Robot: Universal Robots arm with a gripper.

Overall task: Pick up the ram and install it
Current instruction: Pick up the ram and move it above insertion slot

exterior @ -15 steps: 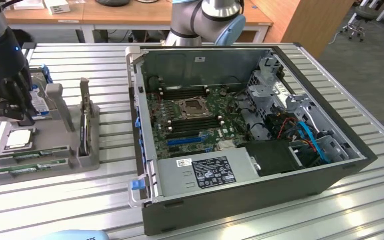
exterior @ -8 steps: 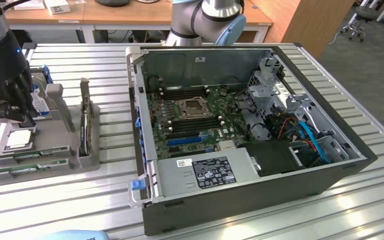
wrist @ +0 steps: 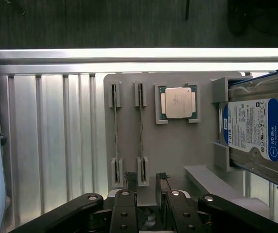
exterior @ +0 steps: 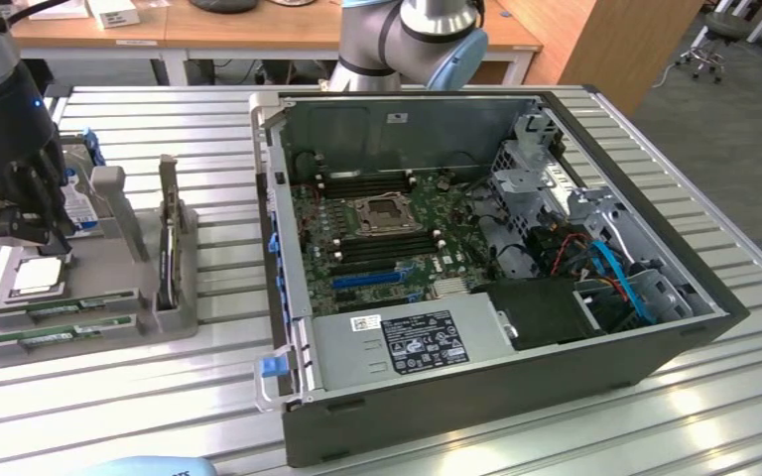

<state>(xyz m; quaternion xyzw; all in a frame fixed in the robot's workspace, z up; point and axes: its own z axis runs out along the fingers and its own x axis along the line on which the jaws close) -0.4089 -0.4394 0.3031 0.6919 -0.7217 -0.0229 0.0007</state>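
The silver ribbed bench (exterior: 156, 407) holds an open computer case (exterior: 487, 392) and, beside it, a grey tray (exterior: 176, 319) of parts.

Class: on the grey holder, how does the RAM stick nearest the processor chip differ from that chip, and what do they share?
The RAM stick is long, narrow and green; the processor chip is square and silver-topped. The RAM stick stands on edge between slotted posts; the processor chip lies flat in a frame. Both sit in the grey holder.

Room above ram sticks (wrist: 140, 128) seems open; processor (wrist: 179, 103) beside.
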